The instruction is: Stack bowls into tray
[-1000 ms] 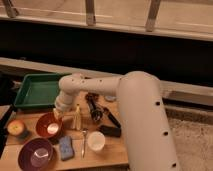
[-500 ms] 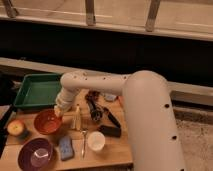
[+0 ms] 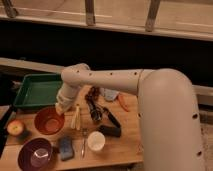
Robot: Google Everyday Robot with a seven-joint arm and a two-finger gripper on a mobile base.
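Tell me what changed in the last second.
The arm rose slightly at the elbow. The hand stayed at the far rim of the orange bowl, and that bowl may have edged toward the tray. Whether it is gripped does not show. The purple bowl, cup and apple stayed put.

On the desk, the farther bowl lies just before the tray, the nearer bowl well before it; the gripper is at the tray's front-right corner.
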